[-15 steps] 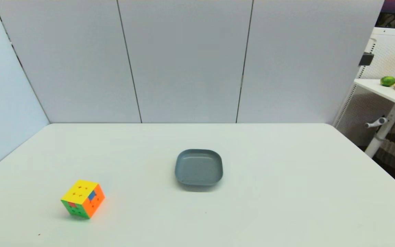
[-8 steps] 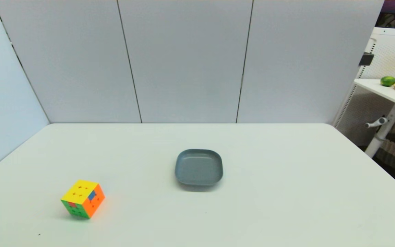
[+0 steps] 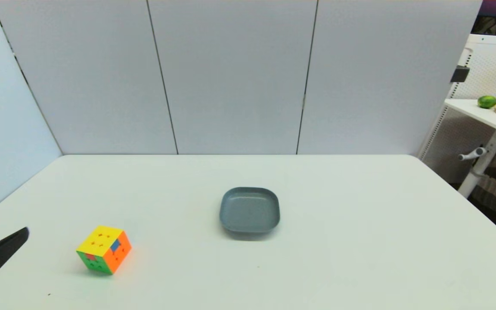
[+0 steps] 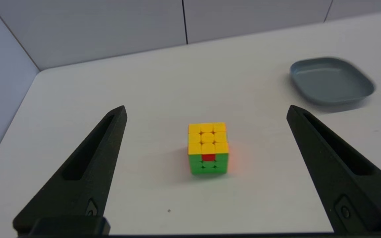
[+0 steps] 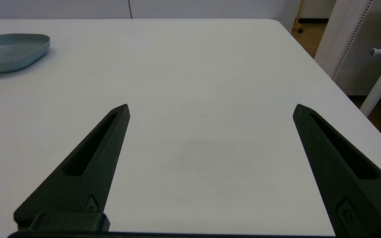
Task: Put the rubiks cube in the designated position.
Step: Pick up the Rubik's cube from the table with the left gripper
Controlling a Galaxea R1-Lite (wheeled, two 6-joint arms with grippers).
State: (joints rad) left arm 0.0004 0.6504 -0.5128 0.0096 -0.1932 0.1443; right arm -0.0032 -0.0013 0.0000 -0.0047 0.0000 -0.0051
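No writing shows anywhere on the white table (image 3: 360, 241) or the grey panel walls (image 3: 230, 77). The rubiks cube (image 3: 103, 249) sits near the table's front left, well apart from the grey dish (image 3: 249, 210). Only the wrist views show both wide-spread grippers: the left gripper (image 4: 207, 110) faces the cube, and the right gripper (image 5: 210, 109) hangs over bare tabletop.

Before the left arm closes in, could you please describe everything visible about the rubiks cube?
The rubiks cube is a small, glossy plastic 3x3 with a yellow top, green and orange sides, plus odd red and blue squares. It sits flat on the white table, left of the grey dish, untouched, ahead of the open left gripper.
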